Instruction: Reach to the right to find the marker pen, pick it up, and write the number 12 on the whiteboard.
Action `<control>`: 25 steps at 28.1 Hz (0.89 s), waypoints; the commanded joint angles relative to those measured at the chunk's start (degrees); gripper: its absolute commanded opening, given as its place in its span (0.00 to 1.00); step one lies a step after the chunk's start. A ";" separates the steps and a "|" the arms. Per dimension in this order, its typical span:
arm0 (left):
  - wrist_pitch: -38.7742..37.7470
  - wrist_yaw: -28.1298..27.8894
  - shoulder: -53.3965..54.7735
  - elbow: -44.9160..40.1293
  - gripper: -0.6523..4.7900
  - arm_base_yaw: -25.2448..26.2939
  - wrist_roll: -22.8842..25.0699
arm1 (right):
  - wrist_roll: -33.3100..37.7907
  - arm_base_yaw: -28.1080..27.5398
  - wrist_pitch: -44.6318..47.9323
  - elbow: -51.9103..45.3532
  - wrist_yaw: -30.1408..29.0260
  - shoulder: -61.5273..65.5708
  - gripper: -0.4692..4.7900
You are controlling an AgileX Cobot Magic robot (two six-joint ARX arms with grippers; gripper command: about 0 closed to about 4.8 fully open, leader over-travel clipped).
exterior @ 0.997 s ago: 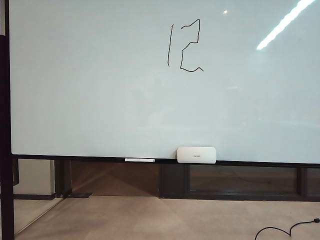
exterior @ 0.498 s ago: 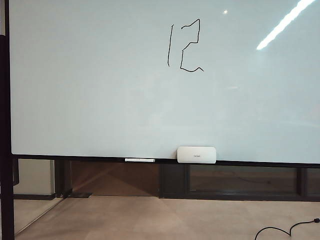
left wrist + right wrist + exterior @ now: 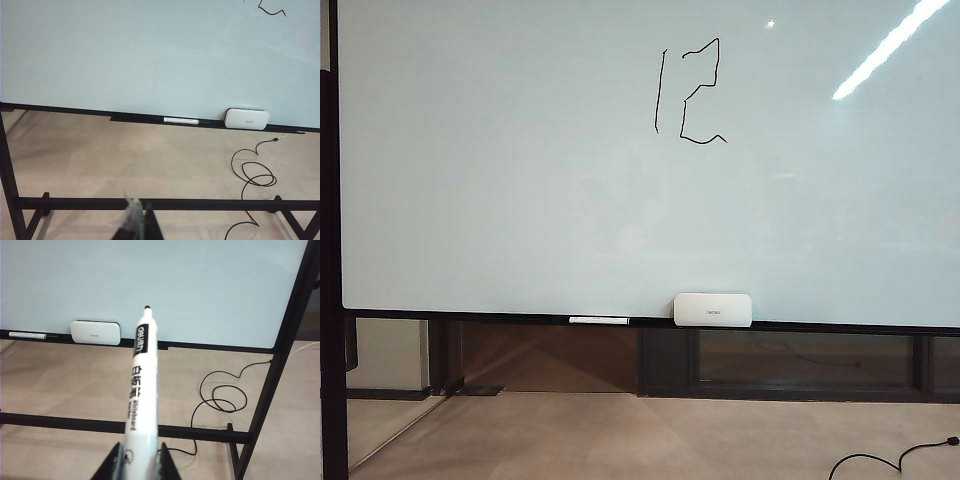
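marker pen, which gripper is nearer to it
Right. The right gripper is shut on the marker pen, tip pointing toward the whiteboard. The left gripper holds nothing, its fingers together, back from the board; that pen is not in its view.

Exterior view faces the whiteboard (image 3: 520, 200) squarely, from well back. Both wrist views look from low, over the floor (image 3: 125, 160), toward the board's lower rail. All three share the white box (image 3: 713, 309) and the thin white bar (image 3: 599, 320) on that rail.
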 commanded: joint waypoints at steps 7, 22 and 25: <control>0.39 -0.13 0.02 0.13 0.11 -0.02 -0.17 | -0.09 -7.45 0.76 0.26 0.22 0.02 0.08; 0.37 -0.13 0.02 0.13 0.11 -0.02 -0.17 | -0.11 -9.27 0.76 0.26 0.04 0.02 0.08; 0.39 -0.13 0.02 0.13 0.11 -0.02 -0.17 | -0.11 -9.27 0.76 0.26 0.04 0.02 0.08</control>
